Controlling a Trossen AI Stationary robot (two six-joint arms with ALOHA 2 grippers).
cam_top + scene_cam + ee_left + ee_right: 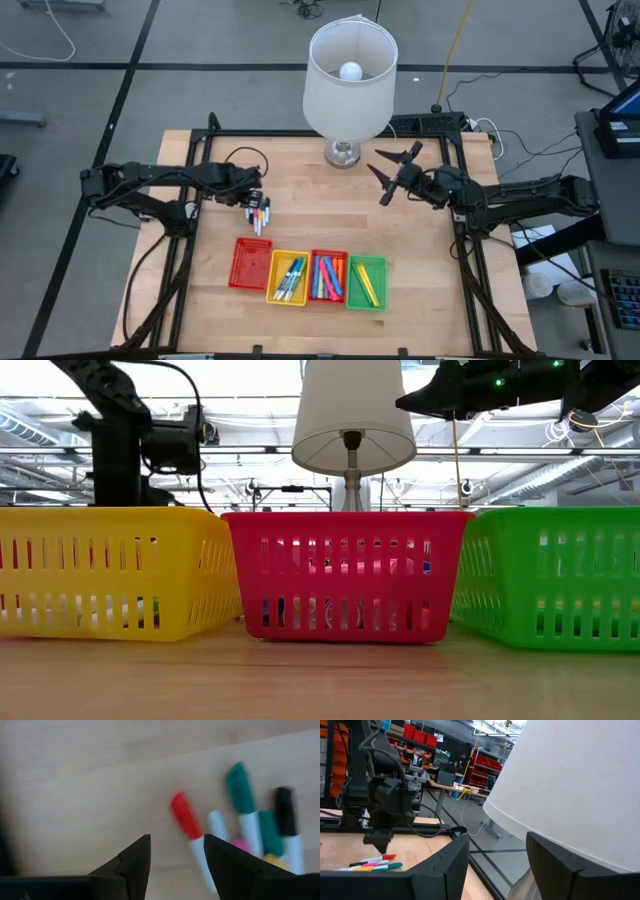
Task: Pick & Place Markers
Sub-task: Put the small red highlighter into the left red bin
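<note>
On the wooden table (420, 290), left of centre, a loose cluster of markers (260, 216) lies flat on the bare surface, just behind the row of mesh trays. The left gripper (254, 199) hangs directly over this cluster, fingers parted and nothing between them; in the left wrist view a red-capped marker (186, 815) lies just ahead of the gap, with green-capped (241, 788) and black-capped (285, 811) ones beside it. More markers sit sorted in the trays: blue and green ones in the yellow tray (272, 270), mixed colours in the inner red tray (314, 256), yellow ones in the green tray (380, 268). The outer red tray (240, 262) shows no contents I can make out. The right gripper (392, 168) is raised near the lamp (350, 70), claw spread wide, holding nothing, well apart from the markers.
</note>
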